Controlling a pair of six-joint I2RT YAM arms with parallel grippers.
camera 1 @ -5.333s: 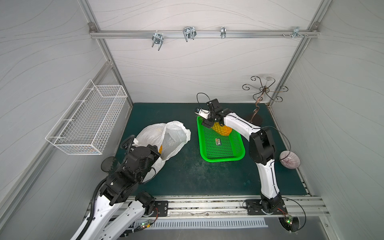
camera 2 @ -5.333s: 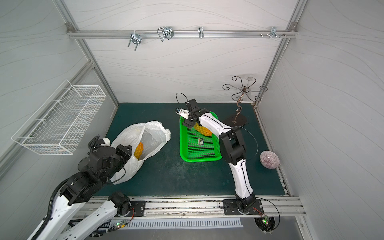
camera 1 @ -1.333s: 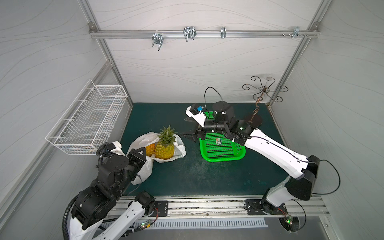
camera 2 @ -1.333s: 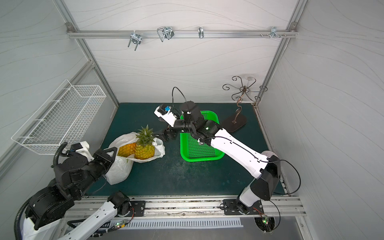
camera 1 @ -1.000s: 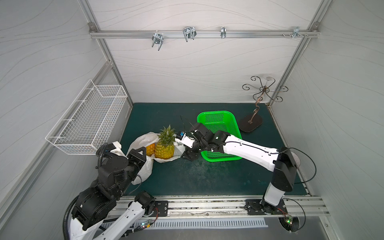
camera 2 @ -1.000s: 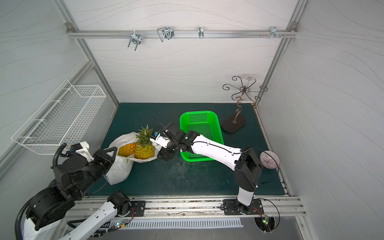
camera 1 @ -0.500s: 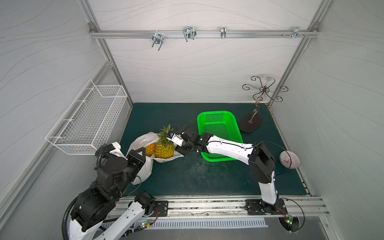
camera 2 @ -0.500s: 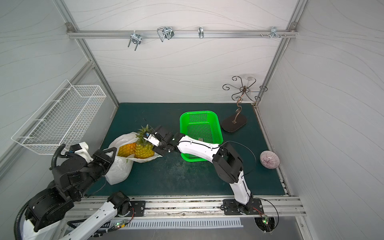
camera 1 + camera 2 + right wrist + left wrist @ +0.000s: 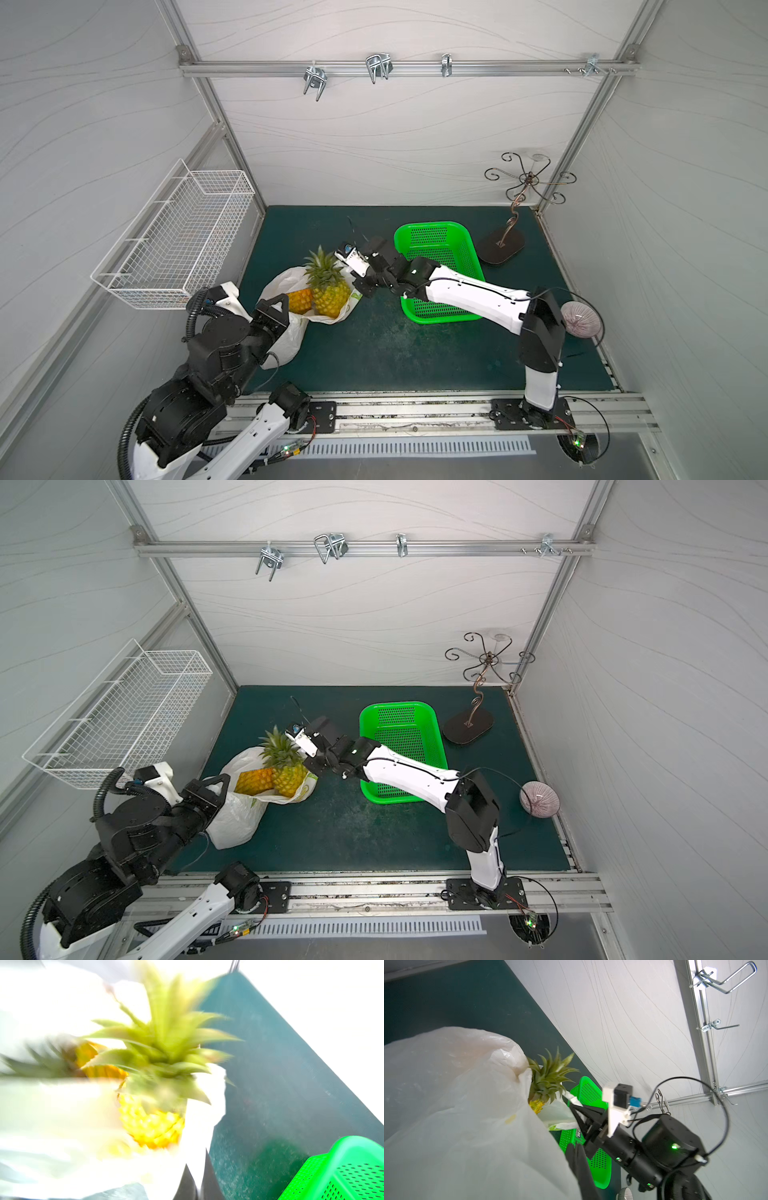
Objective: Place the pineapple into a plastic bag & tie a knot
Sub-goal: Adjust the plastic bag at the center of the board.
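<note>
The white plastic bag (image 9: 286, 336) lies on the green mat at the left with its mouth wide open. An upright pineapple (image 9: 331, 296) stands in the mouth, its crown sticking out, and a second pineapple (image 9: 300, 300) lies beside it inside the bag. My left gripper (image 9: 277, 311) is shut on the bag's near rim, and in the left wrist view its black fingers (image 9: 575, 1147) pinch the film. My right gripper (image 9: 360, 291) reaches in from the tray side. It is shut on the bag's right rim (image 9: 196, 1159). No knot is in view.
A green perforated tray (image 9: 432, 227) sits right of the bag, partly under my right forearm. A dark metal ornament stand (image 9: 500, 247) is at the back right. A round purplish object (image 9: 579, 320) lies by the right wall, and a white wire basket (image 9: 178, 241) hangs on the left wall.
My right arm swung left from over the tray to the bag's right rim, and its jaws closed on the film. The left gripper kept its hold and rose a little, shifting sideways.
</note>
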